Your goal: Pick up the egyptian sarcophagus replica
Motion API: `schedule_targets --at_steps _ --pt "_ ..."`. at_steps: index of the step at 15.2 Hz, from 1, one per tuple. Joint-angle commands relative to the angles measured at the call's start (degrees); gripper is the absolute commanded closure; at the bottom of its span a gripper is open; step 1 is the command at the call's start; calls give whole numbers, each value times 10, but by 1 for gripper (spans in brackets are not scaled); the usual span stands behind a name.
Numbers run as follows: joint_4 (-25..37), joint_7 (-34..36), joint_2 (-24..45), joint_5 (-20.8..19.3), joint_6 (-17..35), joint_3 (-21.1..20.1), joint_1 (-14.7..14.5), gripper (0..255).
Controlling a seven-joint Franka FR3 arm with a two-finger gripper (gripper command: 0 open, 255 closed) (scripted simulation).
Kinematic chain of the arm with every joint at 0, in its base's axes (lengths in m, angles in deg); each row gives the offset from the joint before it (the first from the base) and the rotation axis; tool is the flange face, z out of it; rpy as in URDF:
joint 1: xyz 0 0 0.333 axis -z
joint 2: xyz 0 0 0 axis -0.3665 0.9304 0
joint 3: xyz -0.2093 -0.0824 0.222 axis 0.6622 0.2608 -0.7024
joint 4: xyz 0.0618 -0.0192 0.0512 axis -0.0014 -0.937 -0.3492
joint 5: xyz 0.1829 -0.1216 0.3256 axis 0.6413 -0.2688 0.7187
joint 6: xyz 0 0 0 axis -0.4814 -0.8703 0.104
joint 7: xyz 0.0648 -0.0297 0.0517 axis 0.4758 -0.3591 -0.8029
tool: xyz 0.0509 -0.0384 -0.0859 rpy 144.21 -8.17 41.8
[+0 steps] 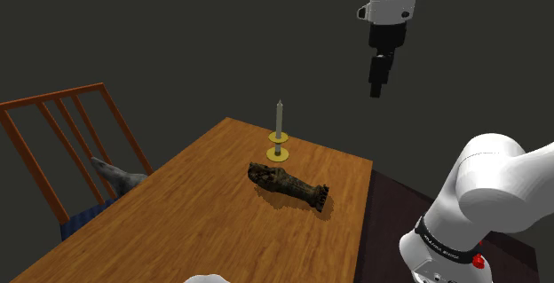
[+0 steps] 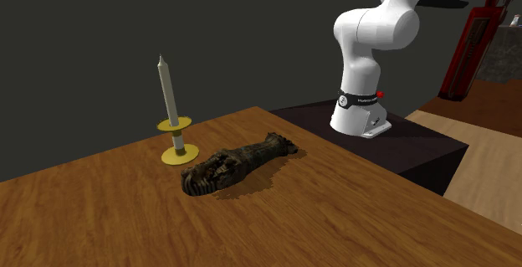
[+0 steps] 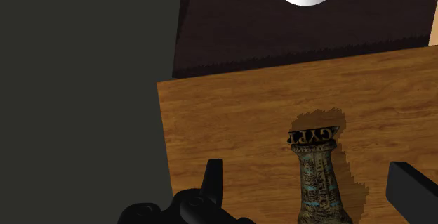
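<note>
Dark sarcophagus (image 1: 288,185) lies on the wooden table (image 1: 204,228), well beneath the spread-apart gripper (image 1: 378,90).

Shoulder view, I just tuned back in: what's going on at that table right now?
The white arm's black two-finger gripper hangs high above the brown wooden table, fingers open and holding nothing. The dark, patterned, mummy-shaped sarcophagus replica lies flat on the tabletop, untouched, beside a yellow candlestick with a pale candle. In the wrist view its foot end lies below, between the spread fingers. No grasp has been made yet.
</note>
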Motion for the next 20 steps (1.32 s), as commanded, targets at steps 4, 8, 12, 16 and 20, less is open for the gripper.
schedule_targets --at_steps 4,8,12,16,20 --pt "-68 7 -17 6 69 -4 -7 0" --pt "-150 16 -26 12 166 -10 -17 0" --pt "-221 26 -16 18 272 -17 -28 0" --pt "-279 36 21 23 391 -25 -41 0" --pt "-319 49 88 26 524 -36 -53 0"
